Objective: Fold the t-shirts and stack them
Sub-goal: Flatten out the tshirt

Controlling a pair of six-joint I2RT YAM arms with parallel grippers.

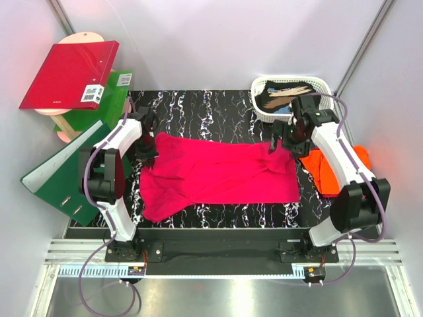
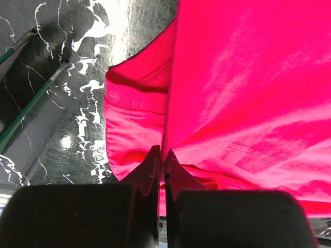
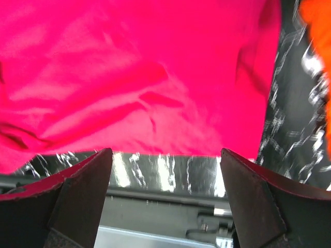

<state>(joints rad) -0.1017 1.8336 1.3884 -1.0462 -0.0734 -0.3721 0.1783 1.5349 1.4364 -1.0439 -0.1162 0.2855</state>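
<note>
Left arm (image 1: 122, 142) bent down at the counter's (image 1: 218, 105) left edge, left fingers (image 2: 149, 173) pinching the pink t-shirt (image 1: 218, 175) (partway along its left edge), right fingers (image 3: 83, 181) spread wide, empty

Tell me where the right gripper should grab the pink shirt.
The pink shirt lies flat, so probably pinch it near the right end from above, in from the far edge and the hem. The open right gripper hangs over it, opposite the left gripper, shut on the left edge.
</note>
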